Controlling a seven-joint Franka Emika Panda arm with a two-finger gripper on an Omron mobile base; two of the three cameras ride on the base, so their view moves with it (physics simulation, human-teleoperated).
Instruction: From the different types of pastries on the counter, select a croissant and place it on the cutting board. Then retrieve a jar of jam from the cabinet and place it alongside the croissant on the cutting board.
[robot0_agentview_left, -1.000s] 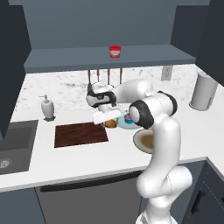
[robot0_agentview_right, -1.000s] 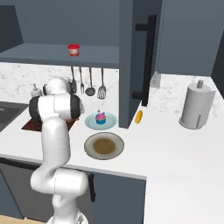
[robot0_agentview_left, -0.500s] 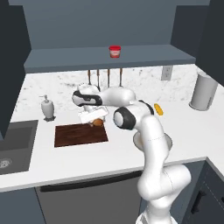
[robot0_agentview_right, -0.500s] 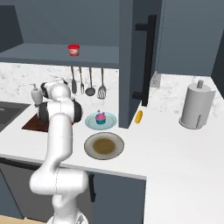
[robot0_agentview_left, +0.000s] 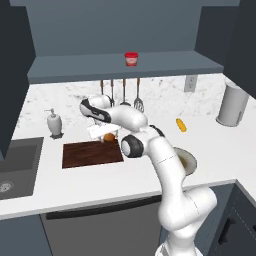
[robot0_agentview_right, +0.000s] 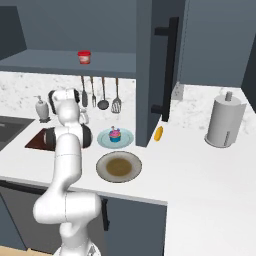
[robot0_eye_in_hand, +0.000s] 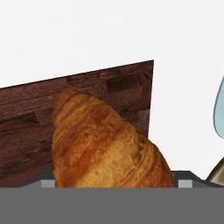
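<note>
- Just swung left: my gripper (robot0_agentview_left: 106, 134), still clamped on the croissant (robot0_agentview_left: 109, 136), now hangs over the cutting board's (robot0_agentview_left: 85, 155) far right corner.
- Basically ready to lower and let go.

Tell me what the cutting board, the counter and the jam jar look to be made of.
The cutting board: dark brown wood with a matte finish, going by the streaked grain in the hand view. The counter: a smooth, solid surface in plain white; the grey speckling is on the wall behind it. The jar of jam: red with a pale label band; glass or plastic, too small to tell.
</note>
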